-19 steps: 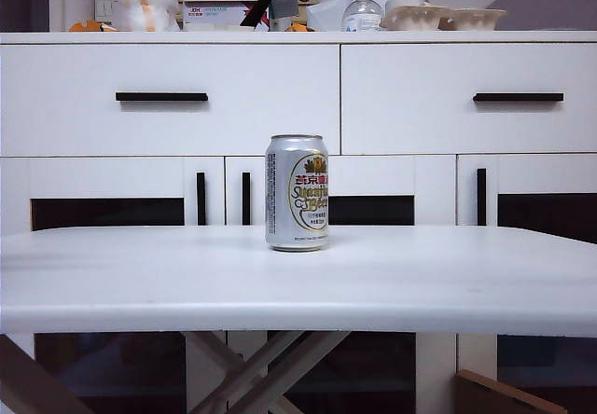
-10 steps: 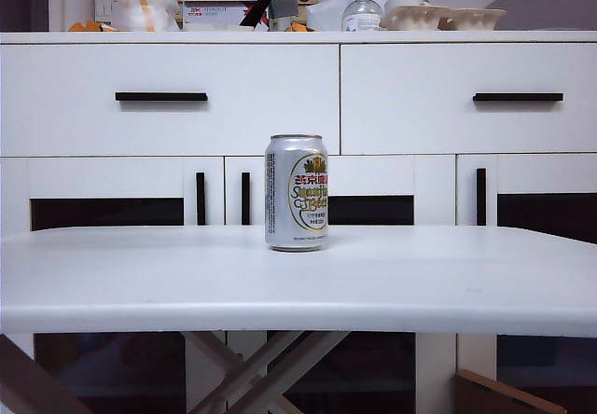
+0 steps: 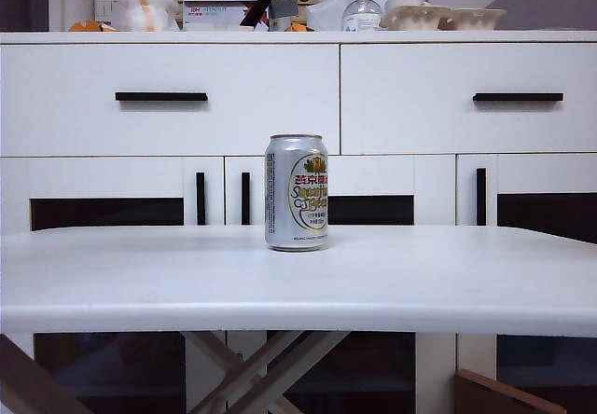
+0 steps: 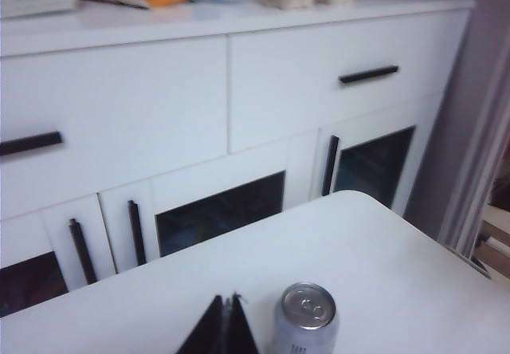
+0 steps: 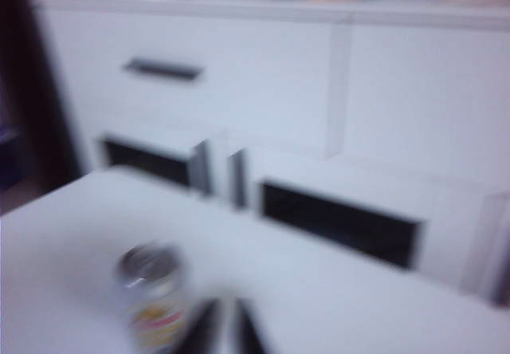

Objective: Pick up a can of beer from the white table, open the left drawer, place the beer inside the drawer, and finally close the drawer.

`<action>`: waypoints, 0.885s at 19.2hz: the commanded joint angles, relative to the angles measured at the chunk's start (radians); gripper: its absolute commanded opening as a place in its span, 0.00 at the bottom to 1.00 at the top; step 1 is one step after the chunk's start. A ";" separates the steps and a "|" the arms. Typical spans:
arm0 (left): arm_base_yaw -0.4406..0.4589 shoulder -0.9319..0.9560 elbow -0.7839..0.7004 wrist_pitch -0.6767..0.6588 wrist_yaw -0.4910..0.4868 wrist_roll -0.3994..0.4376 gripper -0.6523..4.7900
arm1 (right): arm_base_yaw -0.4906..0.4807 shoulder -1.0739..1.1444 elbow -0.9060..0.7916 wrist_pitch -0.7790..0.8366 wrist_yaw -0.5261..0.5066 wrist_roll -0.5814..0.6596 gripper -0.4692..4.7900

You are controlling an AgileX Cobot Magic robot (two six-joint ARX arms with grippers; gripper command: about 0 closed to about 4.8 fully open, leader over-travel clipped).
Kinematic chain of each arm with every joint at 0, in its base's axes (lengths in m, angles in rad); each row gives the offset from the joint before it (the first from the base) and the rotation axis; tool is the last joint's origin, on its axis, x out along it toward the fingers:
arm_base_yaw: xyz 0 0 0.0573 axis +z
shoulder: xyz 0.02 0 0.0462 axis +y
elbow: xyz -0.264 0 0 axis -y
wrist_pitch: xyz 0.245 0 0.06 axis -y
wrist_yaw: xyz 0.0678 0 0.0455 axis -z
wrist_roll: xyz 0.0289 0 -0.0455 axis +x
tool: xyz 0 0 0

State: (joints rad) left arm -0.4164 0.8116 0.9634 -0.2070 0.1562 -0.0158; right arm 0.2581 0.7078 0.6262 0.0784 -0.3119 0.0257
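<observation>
Standing upright near the middle of a wide matte white folding tabletop (image 3: 448, 283): a small silver aluminium beer can (image 3: 297, 192) with a gold-rimmed oval label, red Chinese characters and gold lettering. Untouched by either arm, with bare table all around it.

Behind the table, a long white sideboard (image 3: 401, 190). Across its upper part, two wide flat white drawer fronts side by side, each with one slim black horizontal bar handle: the left drawer (image 3: 168, 99) and the right drawer (image 3: 468, 97), both fully shut, so nothing of their insides visible. Below them, doors with dark panels and vertical black handles, also shut. On top of the sideboard, a clear pump bottle (image 3: 361, 8), pale egg-carton-like trays (image 3: 446, 18) and assorted small clutter, too small to identify.

No arm visible in the exterior view.

From the left wrist camera: the black left gripper (image 4: 225, 332) held back from the table, fingers pressed together into a closed wedge, holding nothing, well away from the can.

From the right wrist camera, heavily blurred: the dark right gripper (image 5: 225, 328) well away from the can (image 5: 153, 294). A narrow pale gap between its two fingers, so slightly parted, gripping nothing. Left drawer handle (image 5: 163, 69) visible beyond as a dark smear.
</observation>
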 commanded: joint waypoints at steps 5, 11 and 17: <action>-0.002 0.027 0.010 0.024 -0.002 0.005 0.11 | 0.183 0.245 0.004 0.167 0.004 -0.002 1.00; -0.002 0.028 0.009 0.024 -0.002 0.005 0.11 | 0.199 0.500 0.005 0.470 -0.006 0.002 1.00; -0.002 0.029 0.009 0.022 -0.002 0.005 0.11 | 0.222 0.720 0.072 0.579 -0.033 0.008 1.00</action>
State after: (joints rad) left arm -0.4183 0.8406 0.9676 -0.1986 0.1539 -0.0158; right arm 0.4789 1.4097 0.6769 0.6312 -0.3244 0.0319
